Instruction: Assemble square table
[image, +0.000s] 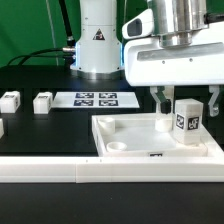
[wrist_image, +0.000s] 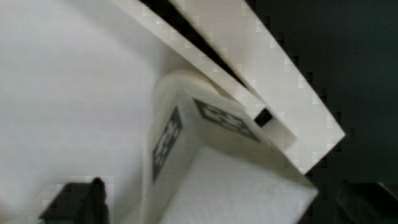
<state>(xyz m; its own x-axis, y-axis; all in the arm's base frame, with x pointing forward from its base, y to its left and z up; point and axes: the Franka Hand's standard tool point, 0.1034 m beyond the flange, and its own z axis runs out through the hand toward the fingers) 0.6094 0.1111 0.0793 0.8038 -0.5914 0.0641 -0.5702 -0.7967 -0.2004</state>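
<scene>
- Checking jaw state on the gripper (image: 187, 106): what is the reading?
- Jaws stand wide. The fingers (image: 161, 100) hang one on each side of the top of a leg (image: 187, 124), with a gap showing on both sides. Nothing is held.
- Where does that leg sit?
- Upright on the square table slab (image: 130, 132), in the corner toward the exterior view's right, inside the rim. The wrist view shows its tagged faces close against the rim corner. Whether it is seated in a socket cannot be told.
- Handling properties?
- Judged to be rigid plastic: light, stiff and not fragile, but smooth enough to slip under a weak pinch. Take hold on two flat opposite side faces, high on the block and square to them. A skewed pinch would likely tilt it.
- And the slab?
- Broad, flat and stiff, and judged heavier than a leg. Three round sockets stand empty. The slab lies just behind the border wall (image: 60, 172), so it is better braced there than lifted.
- Remaining parts?
- Three spare legs (image: 42, 101) rest well apart, toward the exterior view's left, beside the marker board (image: 91, 98).
</scene>
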